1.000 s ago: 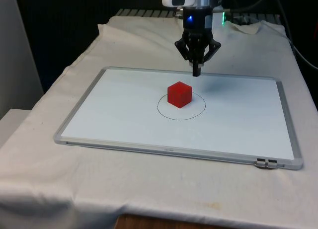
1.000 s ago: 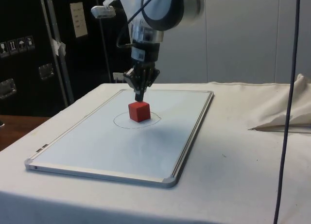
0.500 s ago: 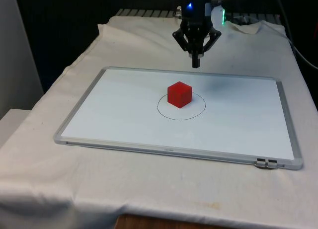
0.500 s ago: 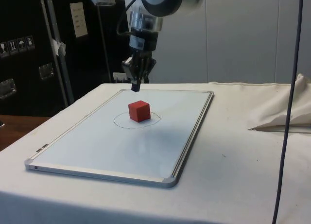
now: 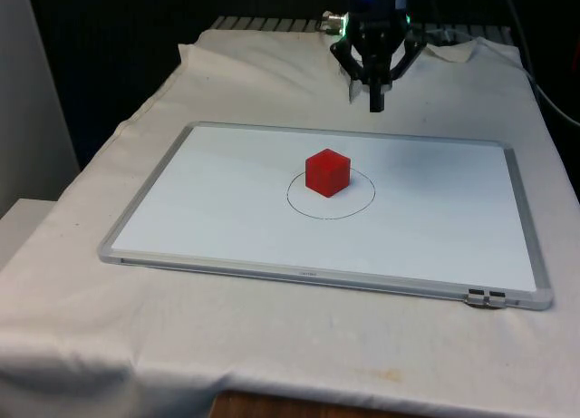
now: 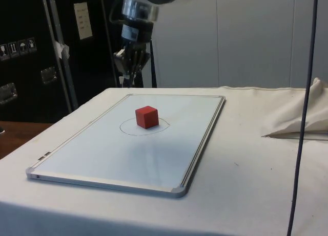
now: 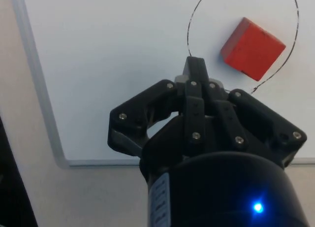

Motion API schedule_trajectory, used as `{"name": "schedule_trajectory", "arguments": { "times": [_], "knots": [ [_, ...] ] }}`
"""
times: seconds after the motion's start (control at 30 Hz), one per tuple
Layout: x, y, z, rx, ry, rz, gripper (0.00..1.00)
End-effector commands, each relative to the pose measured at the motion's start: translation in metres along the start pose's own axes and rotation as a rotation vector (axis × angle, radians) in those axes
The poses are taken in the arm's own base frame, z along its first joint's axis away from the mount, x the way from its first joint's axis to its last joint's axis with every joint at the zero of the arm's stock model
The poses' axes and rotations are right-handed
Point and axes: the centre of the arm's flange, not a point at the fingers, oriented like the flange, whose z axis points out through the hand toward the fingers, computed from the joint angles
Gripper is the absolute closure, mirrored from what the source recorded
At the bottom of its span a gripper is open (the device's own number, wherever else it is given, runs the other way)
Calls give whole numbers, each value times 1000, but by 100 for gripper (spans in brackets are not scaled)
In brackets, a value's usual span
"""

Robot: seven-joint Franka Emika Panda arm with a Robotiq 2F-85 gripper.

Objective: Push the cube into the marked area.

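Red wooden cube [image 5: 327, 172] sits inside the thin drawn circle [image 5: 331, 192] on my flat white metal-framed board [image 5: 227, 200]. My black two-finger gripper [image 5: 376, 103] hangs above the board near the circle, fingers pressed together, holding nothing.

Cube [image 5: 327, 172] was solid red. Whiteboard [image 5: 227, 209] was plain white, grey-framed, with a thin black drawn circle [image 5: 366, 206]. Hand [image 5: 376, 103] was black. Cloth [image 5: 109, 318] was off-white.
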Motion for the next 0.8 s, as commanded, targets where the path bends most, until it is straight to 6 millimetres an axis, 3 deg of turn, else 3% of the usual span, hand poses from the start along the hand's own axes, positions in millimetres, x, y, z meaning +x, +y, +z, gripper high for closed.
{"name": "schedule_trajectory", "arguments": {
  "times": [0.0,0.77],
  "knots": [
    [2,0,-1,-15,-3,-1,100],
    [19,-36,-35,-22,34,-66,100]
  ]
}}
